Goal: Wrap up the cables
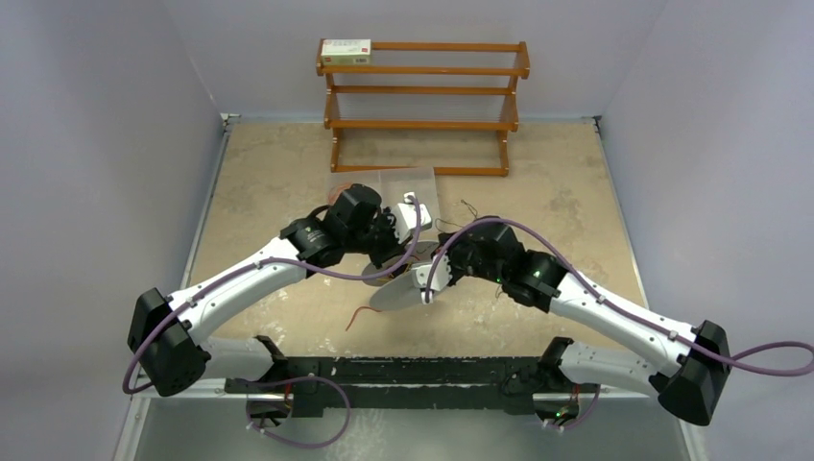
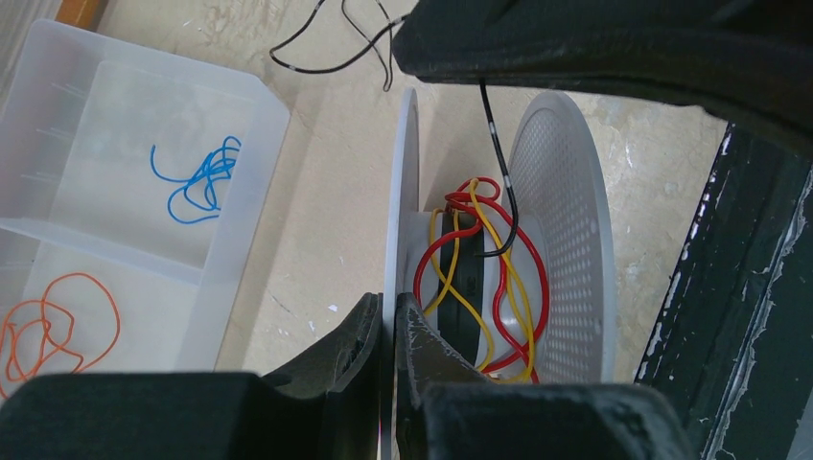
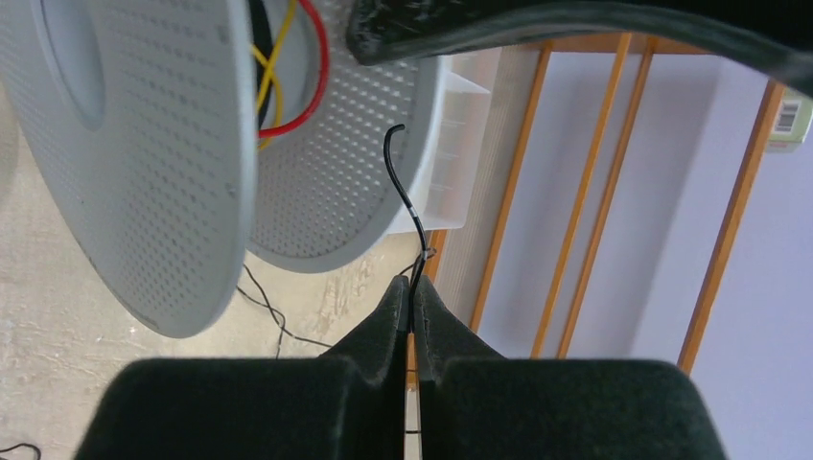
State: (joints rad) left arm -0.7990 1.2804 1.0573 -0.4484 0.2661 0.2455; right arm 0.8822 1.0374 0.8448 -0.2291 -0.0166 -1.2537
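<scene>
A grey-white perforated spool [image 2: 561,240] stands on edge between both arms; it also shows in the top view [image 1: 401,289] and the right wrist view [image 3: 144,163]. Red [image 2: 537,278] and yellow [image 2: 458,251] wires lie looped round its core. My left gripper [image 2: 394,311] is shut on the spool's thin left flange [image 2: 403,192]. My right gripper [image 3: 412,287] is shut on a thin black wire [image 3: 407,196] that runs from its tips toward the spool; in the left wrist view the black wire [image 2: 496,144] hangs into the core.
A clear divided tray [image 2: 259,144] lies left of the spool with a blue wire [image 2: 197,177] and an orange wire [image 2: 58,321] in separate compartments. Another black wire [image 2: 331,57] lies on the table beyond. A wooden rack [image 1: 422,101] stands at the back.
</scene>
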